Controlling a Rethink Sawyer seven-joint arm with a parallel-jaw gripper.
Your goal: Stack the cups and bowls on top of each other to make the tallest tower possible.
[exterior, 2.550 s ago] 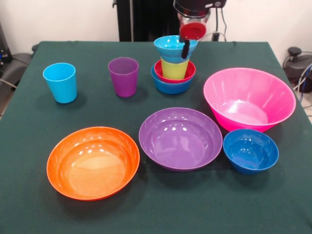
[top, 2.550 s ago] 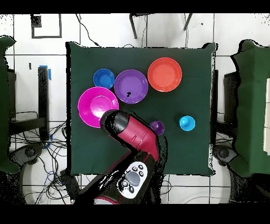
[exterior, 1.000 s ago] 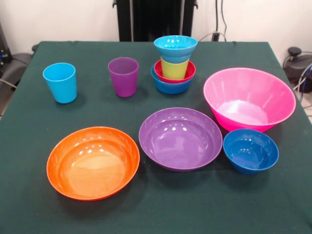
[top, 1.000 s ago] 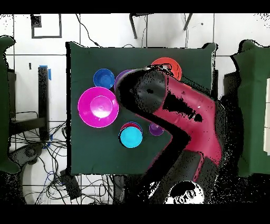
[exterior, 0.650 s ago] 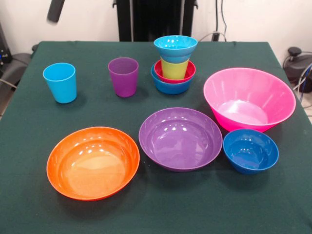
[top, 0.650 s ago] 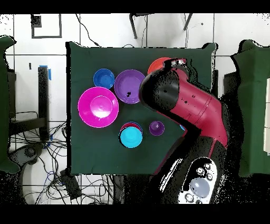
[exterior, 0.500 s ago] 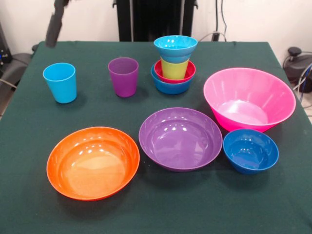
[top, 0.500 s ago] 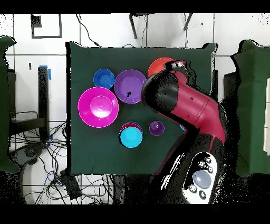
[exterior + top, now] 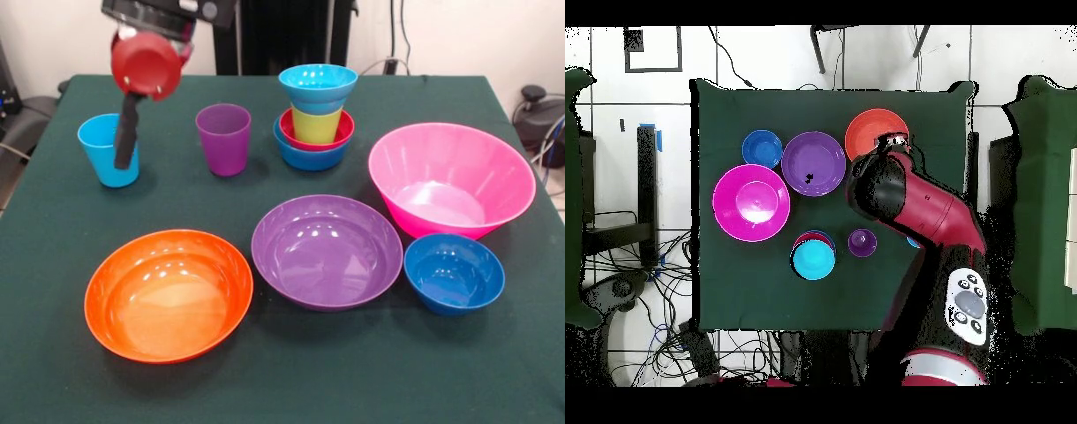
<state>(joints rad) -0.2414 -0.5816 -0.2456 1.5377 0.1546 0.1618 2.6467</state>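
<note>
The tower (image 9: pixel 316 115) stands at the back centre: a blue bowl, a red bowl, a lime green cup and a cyan bowl (image 9: pixel 318 81) uppermost; from above it shows as a cyan disc (image 9: pixel 813 258). A purple cup (image 9: pixel 223 139) stands left of it. My gripper (image 9: pixel 124 146) hangs at the far left, directly in front of the light blue cup (image 9: pixel 101 163), and holds nothing that I can see. The orange bowl (image 9: pixel 168 294), purple bowl (image 9: pixel 327 250), pink bowl (image 9: pixel 450 179) and dark blue bowl (image 9: pixel 454 273) sit loose on the cloth.
The dark green tablecloth (image 9: pixel 291 380) covers the whole table. In the overhead view the red arm (image 9: pixel 910 205) hides the light blue cup and part of the orange bowl (image 9: pixel 870 130). Cables lie on the floor around the table.
The arm left the tower, swung out of the front view, then came in at the left. The gripper has dropped down to the light blue cup. No cup or bowl moved.
</note>
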